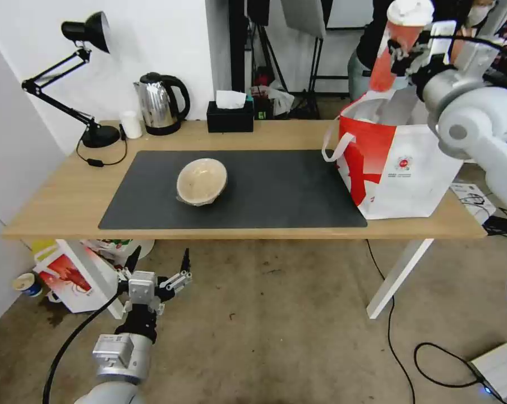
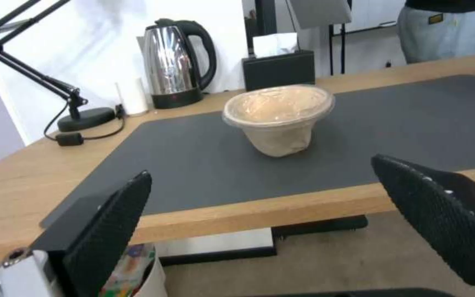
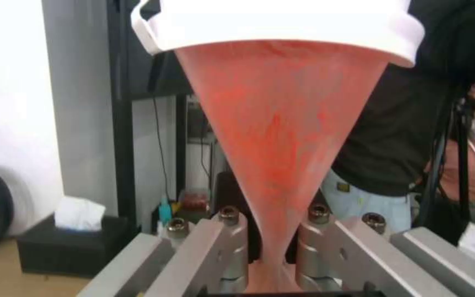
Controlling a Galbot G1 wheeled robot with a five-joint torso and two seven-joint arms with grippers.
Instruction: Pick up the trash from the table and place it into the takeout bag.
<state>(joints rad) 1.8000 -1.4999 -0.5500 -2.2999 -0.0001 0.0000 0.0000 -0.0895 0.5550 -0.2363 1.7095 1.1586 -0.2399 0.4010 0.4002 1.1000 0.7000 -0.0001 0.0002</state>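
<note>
Above the takeout bag (image 1: 402,168), right gripper (image 1: 402,47) jaws tight around red drink cup (image 1: 396,47).

Light-wood table (image 1: 57,207), matt mat (image 1: 276,185)

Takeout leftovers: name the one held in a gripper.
The red drink cup, clamped in the right gripper above the takeout bag; the beige bowl sits free on the mat.

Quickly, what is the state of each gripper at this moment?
Left gripper: open, holding nothing, low in front of the table.
Right gripper: shut on the red cup, above the takeout bag.
</note>
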